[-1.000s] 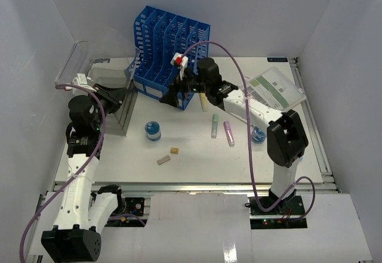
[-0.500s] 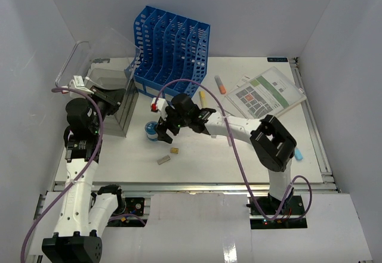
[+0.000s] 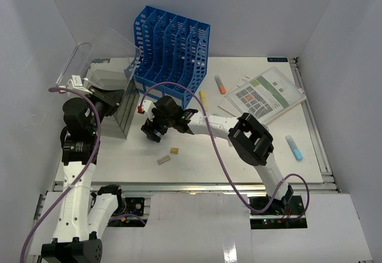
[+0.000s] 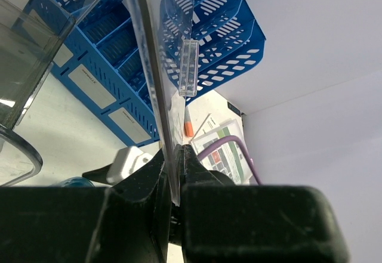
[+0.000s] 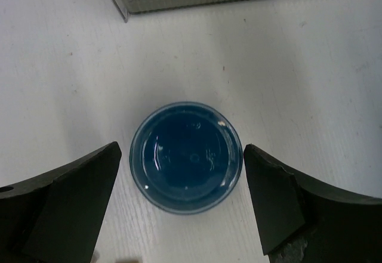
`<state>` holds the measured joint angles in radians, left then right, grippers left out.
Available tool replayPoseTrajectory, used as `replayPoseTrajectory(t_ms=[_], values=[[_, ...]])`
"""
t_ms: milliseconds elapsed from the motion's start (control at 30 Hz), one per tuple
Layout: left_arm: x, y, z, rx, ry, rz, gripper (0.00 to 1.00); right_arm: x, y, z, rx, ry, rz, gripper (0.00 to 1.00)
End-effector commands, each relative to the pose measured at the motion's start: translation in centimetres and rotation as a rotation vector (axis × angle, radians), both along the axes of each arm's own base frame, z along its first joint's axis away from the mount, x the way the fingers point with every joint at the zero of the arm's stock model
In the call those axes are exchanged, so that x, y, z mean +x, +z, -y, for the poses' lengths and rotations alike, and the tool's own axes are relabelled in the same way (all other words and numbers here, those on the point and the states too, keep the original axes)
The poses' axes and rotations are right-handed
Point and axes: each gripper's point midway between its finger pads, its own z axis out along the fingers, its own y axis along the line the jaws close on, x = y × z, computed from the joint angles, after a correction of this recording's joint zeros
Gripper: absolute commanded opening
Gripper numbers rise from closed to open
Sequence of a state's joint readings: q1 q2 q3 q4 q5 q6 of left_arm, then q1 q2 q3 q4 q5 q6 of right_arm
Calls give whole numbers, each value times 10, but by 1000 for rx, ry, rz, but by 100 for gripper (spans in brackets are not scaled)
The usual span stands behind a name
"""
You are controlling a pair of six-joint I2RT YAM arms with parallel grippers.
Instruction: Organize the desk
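Note:
The desk (image 3: 197,161) is a white tabletop. My right gripper (image 3: 151,129) is open and points down over a small round blue jar (image 5: 186,157). The jar stands on the desk between my two fingers (image 5: 65,197), with a gap on each side. In the top view the gripper hides the jar. My left gripper (image 3: 112,99) is shut on the edge of a clear plastic lid (image 3: 104,51). It holds the lid open above a grey translucent box (image 3: 110,105) at the left. In the left wrist view the lid (image 4: 149,78) is pinched in my left gripper (image 4: 176,161).
A blue file rack (image 3: 170,48) stands at the back. An orange highlighter (image 3: 220,84), a yellow one (image 3: 203,96) and a booklet (image 3: 265,93) lie to its right. A blue highlighter (image 3: 293,147) lies far right. Two small blocks (image 3: 168,155) lie in front of the right gripper.
My right arm has swung from the file rack down and to the left, and now hangs open over the blue jar. My left gripper still holds the lid and has barely moved.

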<state>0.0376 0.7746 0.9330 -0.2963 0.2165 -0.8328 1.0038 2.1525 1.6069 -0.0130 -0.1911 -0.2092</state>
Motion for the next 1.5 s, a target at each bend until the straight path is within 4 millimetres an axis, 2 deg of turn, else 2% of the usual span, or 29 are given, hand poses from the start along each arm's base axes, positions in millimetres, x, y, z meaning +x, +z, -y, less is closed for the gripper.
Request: replayPoseTrajectory(t_ms=[0, 67, 133, 200, 300, 400, 567, 667, 800, 867, 933, 1000, 1067, 1133, 1167, 1233, 1300, 1367, 1433, 1467], values=[[-12, 42, -4, 35, 19, 110, 16, 11, 16, -25, 46, 15, 63, 90], [-13, 43, -4, 38, 22, 111, 16, 7, 6, -25, 20, 30, 45, 92], [-13, 43, -5, 42, 26, 110, 16, 6, 4, -26, 23, 41, 42, 93], [-15, 43, -7, 49, 36, 110, 16, 4, 5, -26, 23, 52, 42, 68], [-17, 44, -9, 54, 48, 110, 16, 2, 14, -23, 27, 70, 65, 43], [-17, 46, -10, 58, 53, 115, 16, 2, 26, -19, 34, 85, 100, 23], [-18, 52, -11, 58, 60, 125, 15, 2, 71, -22, 99, 150, 222, 11], [-19, 59, -11, 50, 63, 140, 15, 9, 114, -31, 190, 209, 394, 8], [-18, 69, -9, 41, 51, 158, 15, 13, 157, -43, 258, 295, 618, 8], [-16, 72, -8, 41, 45, 159, 15, 19, 185, -50, 323, 315, 774, 8], [-15, 76, -7, 36, 42, 167, 15, 19, 195, -50, 361, 331, 892, 8], [-15, 76, -7, 27, 41, 172, 15, 17, 228, -50, 475, 310, 1057, 8], [-14, 77, -6, 16, 37, 174, 15, 14, 240, -50, 543, 290, 1159, 8], [-14, 77, -5, 9, 30, 174, 15, 15, 242, -53, 578, 261, 1218, 8], [-14, 77, -4, 1, 27, 174, 15, 15, 258, -50, 648, 209, 1288, 8], [-14, 80, -3, -5, 19, 183, 15, 23, 257, -55, 685, 150, 1333, 8], [-14, 83, -2, -8, 17, 190, 15, 30, 265, -59, 719, 96, 1360, 8], [-15, 87, -1, -10, 11, 199, 15, 39, 260, -67, 734, 58, 1359, 8], [-15, 89, 0, -11, 7, 207, 15, 43, 274, -71, 793, 21, 1385, 8], [-16, 89, 0, -13, 5, 207, 15, 47, 261, -77, 796, 20, 1373, 8]])
